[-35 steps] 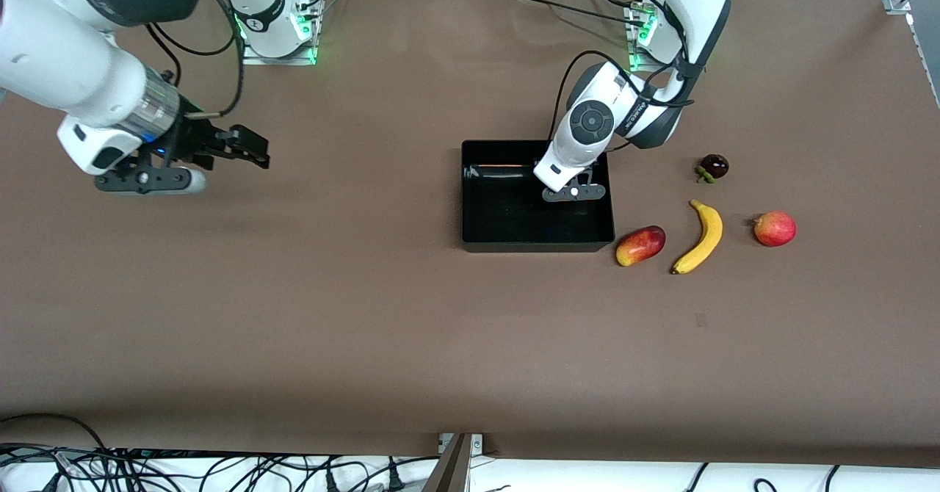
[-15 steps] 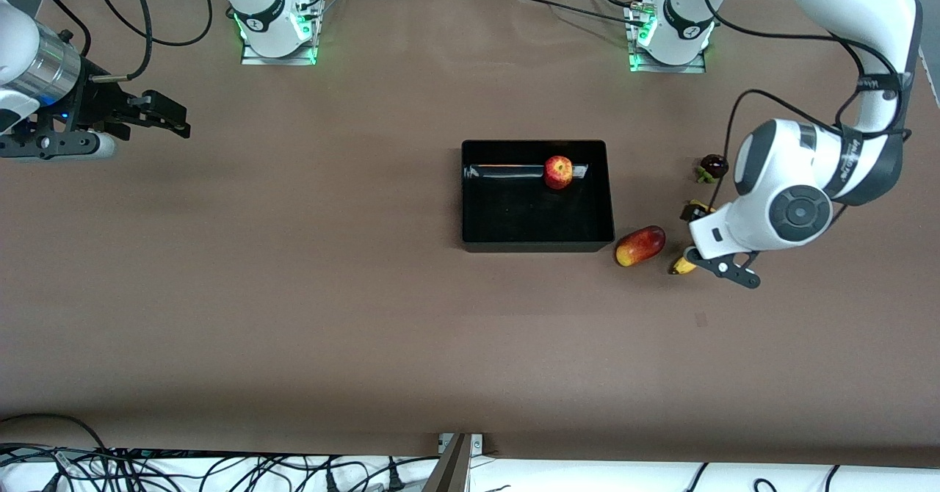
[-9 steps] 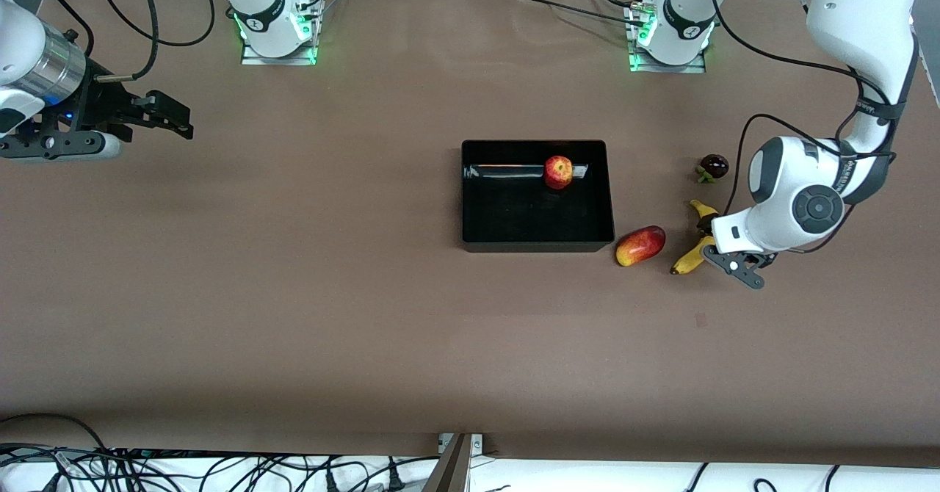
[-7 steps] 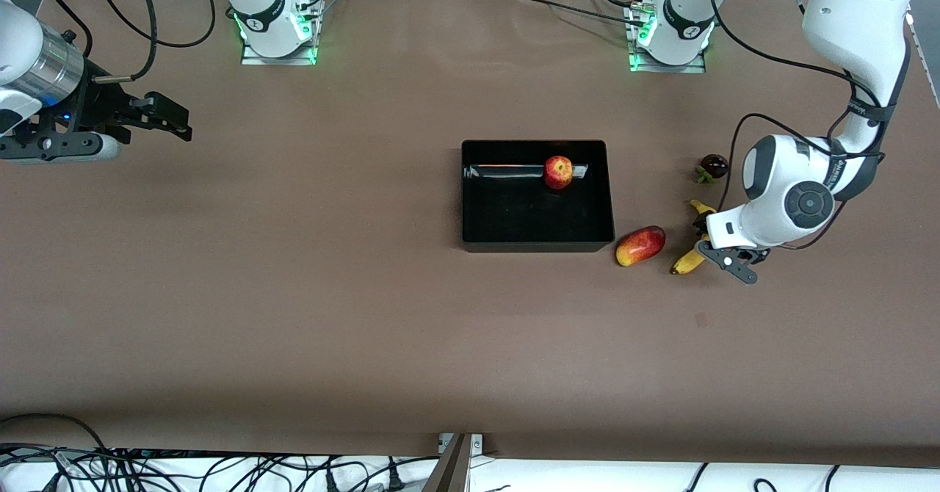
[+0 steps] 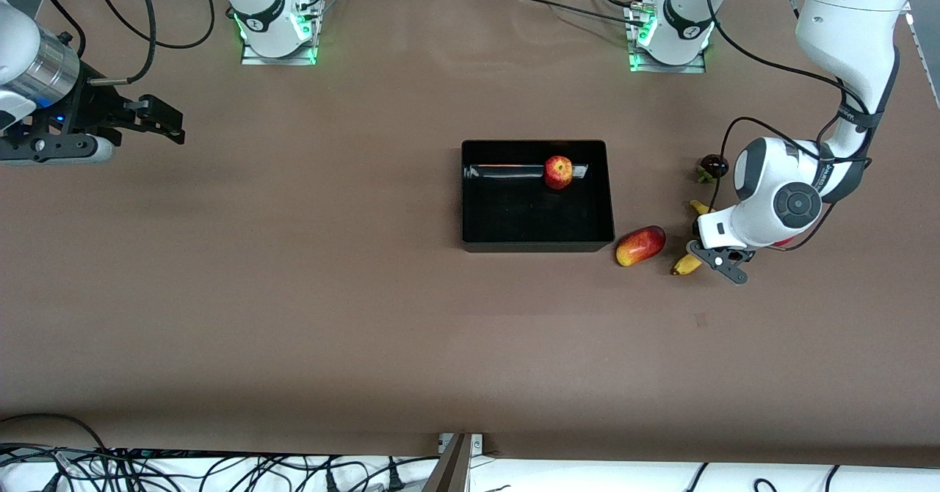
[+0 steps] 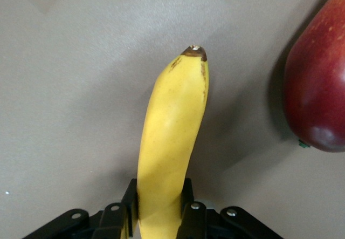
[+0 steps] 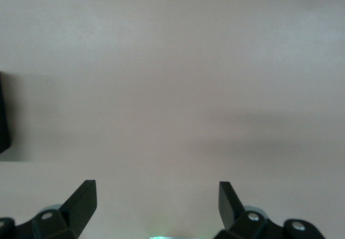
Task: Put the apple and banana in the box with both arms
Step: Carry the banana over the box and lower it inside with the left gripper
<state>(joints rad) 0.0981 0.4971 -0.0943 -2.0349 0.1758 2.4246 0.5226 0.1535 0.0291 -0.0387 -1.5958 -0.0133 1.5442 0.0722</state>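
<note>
The yellow banana (image 5: 687, 263) lies on the table beside the black box (image 5: 514, 216), toward the left arm's end. My left gripper (image 6: 158, 205) is shut on the banana (image 6: 171, 131), one finger pressed to each side of its middle. In the front view the left hand (image 5: 723, 236) covers most of the banana, so only its two tips show. The red apple (image 5: 558, 172) sits inside the box against the wall nearest the robots' bases. My right gripper (image 5: 170, 121) hangs open above bare table at the right arm's end, its fingers (image 7: 81, 204) wide apart with nothing between them.
A red-and-yellow mango-like fruit (image 5: 640, 245) lies between the box and the banana. A small dark fruit (image 5: 711, 165) sits farther from the front camera than the banana. A red fruit (image 6: 318, 88) lies close beside the banana in the left wrist view.
The left arm left the apple in the box, swung over to the banana, came down and shut its fingers on it. The right arm drew back toward its end, then hardly moved.
</note>
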